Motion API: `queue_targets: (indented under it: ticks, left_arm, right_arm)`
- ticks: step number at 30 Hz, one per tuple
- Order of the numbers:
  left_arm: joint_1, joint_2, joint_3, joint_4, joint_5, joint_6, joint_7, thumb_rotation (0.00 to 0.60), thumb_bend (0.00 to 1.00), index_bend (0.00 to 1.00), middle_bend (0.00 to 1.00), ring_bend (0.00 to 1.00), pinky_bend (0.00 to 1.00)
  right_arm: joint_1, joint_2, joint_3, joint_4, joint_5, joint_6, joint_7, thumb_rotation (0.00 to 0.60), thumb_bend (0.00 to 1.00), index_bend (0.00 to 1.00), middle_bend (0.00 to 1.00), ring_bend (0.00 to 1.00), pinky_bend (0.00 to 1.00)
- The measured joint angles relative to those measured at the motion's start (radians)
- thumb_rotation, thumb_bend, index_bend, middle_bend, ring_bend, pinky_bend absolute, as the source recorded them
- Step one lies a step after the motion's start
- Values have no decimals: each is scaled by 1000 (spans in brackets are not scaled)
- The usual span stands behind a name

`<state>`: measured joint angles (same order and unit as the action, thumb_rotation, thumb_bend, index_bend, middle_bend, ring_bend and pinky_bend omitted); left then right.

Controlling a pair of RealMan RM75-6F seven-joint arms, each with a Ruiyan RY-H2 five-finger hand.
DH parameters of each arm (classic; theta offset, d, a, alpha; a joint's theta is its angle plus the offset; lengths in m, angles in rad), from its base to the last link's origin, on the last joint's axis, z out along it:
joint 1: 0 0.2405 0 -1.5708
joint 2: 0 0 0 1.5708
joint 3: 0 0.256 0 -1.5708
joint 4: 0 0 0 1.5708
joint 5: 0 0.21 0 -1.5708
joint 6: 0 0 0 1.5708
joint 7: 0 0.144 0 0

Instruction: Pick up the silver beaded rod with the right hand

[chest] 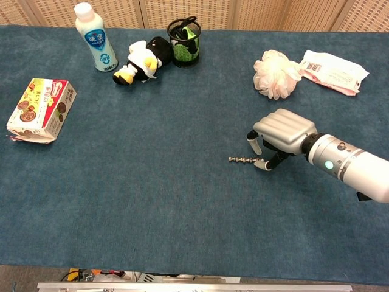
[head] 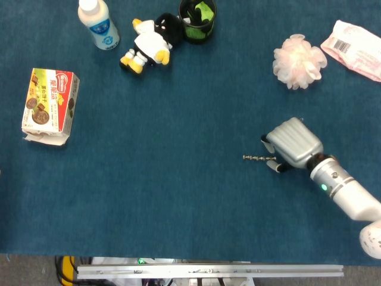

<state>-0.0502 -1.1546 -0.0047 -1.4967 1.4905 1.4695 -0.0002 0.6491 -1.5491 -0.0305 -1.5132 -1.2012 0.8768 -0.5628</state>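
touching one silver beaded rod [chest: 245, 160], one right hand [chest: 281, 134].

I see the silver beaded rod [head: 257, 158] [chest: 244, 160]: thin, short, metallic, with a string of small bead-like bumps along its length. It lies flat on the blue cloth, pointing roughly left to right. Its right end meets the fingertips [chest: 265, 165] of my right hand [head: 291, 143] [chest: 282, 133].
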Motion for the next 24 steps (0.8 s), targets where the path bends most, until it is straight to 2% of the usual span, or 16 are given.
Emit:
queue_targets:
  ticks: [24]
  left_arm:
    - [6, -8, -2, 31, -6, 0, -35, 600, 214, 0, 23, 25, 6]
  right_arm:
    - [7, -32, -2, 21, 16, -7, -21, 600, 273, 608, 980, 1000, 1000]
